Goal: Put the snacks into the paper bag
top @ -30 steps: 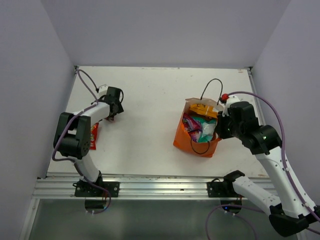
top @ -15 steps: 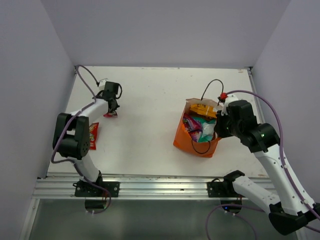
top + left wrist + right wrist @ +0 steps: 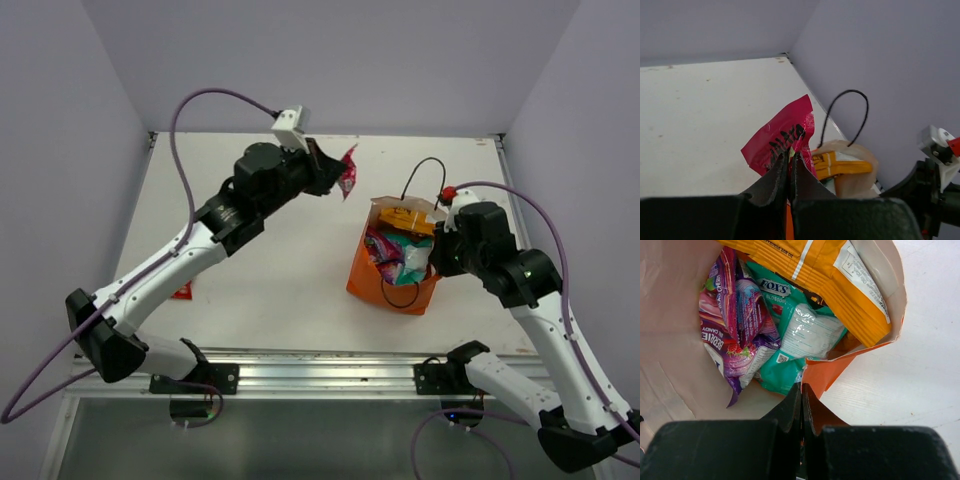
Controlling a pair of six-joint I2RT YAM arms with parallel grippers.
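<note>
White table (image 3: 290, 260), matte. A few small dark specks near its back edge in left wrist view, faint streaks in right wrist view. Pale lavender walls box it in on three sides: back wall (image 3: 330, 60), left wall (image 3: 60, 150), right wall (image 3: 590, 120). They meet the table flush, with a thin dark seam at the back right corner. Slotted aluminium rail (image 3: 320, 375) runs along the near table edge. Below it is a grey glossy panel (image 3: 300, 440), slightly reflective.

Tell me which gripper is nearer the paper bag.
Right. The right gripper pinches the rim of the paper bag; the left gripper holds a red packet apart from it.
</note>
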